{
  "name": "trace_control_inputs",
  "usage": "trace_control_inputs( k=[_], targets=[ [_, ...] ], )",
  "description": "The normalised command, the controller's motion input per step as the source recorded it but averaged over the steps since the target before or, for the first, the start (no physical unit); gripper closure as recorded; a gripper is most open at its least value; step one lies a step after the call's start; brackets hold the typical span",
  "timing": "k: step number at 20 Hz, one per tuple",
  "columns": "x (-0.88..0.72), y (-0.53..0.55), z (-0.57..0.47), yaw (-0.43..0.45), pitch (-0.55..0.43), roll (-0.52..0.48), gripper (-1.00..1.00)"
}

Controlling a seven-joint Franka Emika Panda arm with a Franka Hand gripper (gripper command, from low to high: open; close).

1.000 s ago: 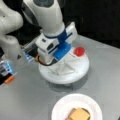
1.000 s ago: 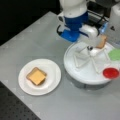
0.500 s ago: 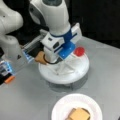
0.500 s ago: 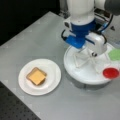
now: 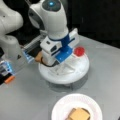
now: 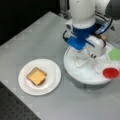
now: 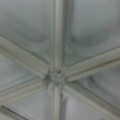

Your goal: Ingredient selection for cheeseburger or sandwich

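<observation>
My gripper (image 5: pixel 62 63) hangs just over the middle of the round white divided tray (image 5: pixel 82 72), above its hub, as both front views show (image 6: pixel 83 53). The wrist view holds only the tray's hub (image 7: pixel 57 75) and its dividers, with no fingers in sight. On the tray lie a red tomato disc (image 5: pixel 79 51), which also shows in a front view (image 6: pixel 110 72), a green lettuce piece (image 6: pixel 115 53) and a tan toast square (image 5: pixel 38 57). The sandwich (image 6: pixel 36 75), a toast square with yellow cheese on top, sits on the white paper plate (image 6: pixel 51 72).
A second white robot arm and its base (image 5: pixel 11 37) stand at a front view's left, with a lit blue part and an orange piece (image 5: pixel 9 79) beside them. The grey table (image 6: pixel 30 37) runs to a dark edge at a front view's left.
The gripper has shifted a little across the tray toward its hub and stands slightly lower. The plate and its sandwich have not moved.
</observation>
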Motion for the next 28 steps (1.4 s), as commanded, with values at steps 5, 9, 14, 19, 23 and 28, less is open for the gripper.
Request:
trace_control_inputs(
  k=[5, 9, 14, 19, 23, 28],
  targets=[
    [-0.21, 0.15, -0.17, 0.027, -0.131, -0.258, -1.00],
    [-0.24, 0.12, -0.20, 0.048, -0.163, -0.193, -1.00],
    [-0.21, 0.02, -0.19, 0.098, -0.190, -0.143, -1.00],
    [-0.18, -0.01, -0.20, 0.140, -0.196, -0.117, -1.00],
    [-0.17, 0.05, -0.19, 0.158, -0.189, -0.097, -1.00],
    [-0.16, 0.11, -0.16, 0.137, -0.162, -0.072, -1.00]
  ],
)
